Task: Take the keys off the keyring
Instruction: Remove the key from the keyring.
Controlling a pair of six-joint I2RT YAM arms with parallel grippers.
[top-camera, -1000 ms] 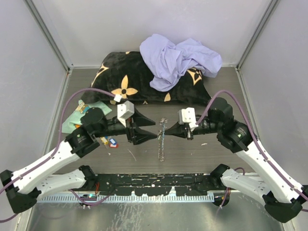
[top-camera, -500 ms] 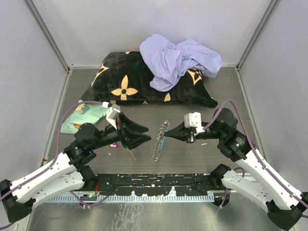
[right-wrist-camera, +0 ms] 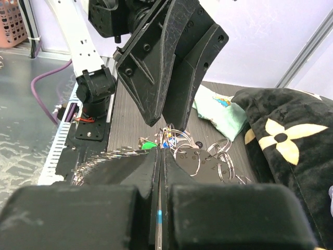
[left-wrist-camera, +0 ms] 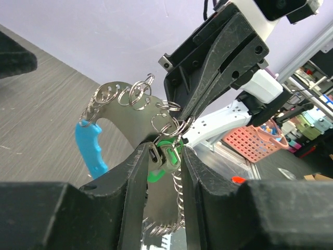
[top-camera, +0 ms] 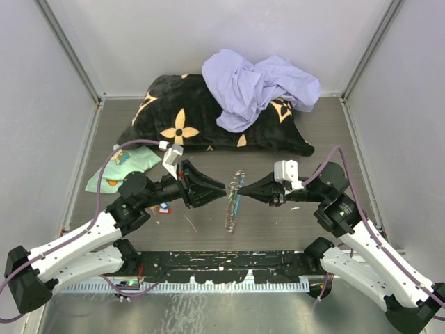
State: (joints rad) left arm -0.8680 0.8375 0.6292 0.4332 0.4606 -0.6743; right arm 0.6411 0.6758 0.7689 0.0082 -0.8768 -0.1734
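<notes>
The keyring (top-camera: 233, 200) hangs between my two grippers above the table, its silver chain trailing down. In the left wrist view it is a flat metal plate (left-wrist-camera: 136, 115) with split rings, a light-blue plastic piece (left-wrist-camera: 88, 148) and the chain (left-wrist-camera: 179, 195). My right gripper (top-camera: 240, 193) is shut on the plate's edge (right-wrist-camera: 159, 214). My left gripper (top-camera: 221, 189) is partly open around a key with a green tag (left-wrist-camera: 165, 159) that hangs on a ring. The green tag also shows in the right wrist view (right-wrist-camera: 148, 146).
A black pillow with tan flowers (top-camera: 208, 115) and a lilac cloth (top-camera: 257, 83) lie at the back. A mint-green cloth (top-camera: 122, 167) lies at the left. Loose tagged keys (top-camera: 163, 207) lie on the table under the left arm. A black rail (top-camera: 222, 261) runs along the front.
My left gripper has narrowed from about half open onto the green-tagged key. My right gripper has shifted slightly with the keyring.
</notes>
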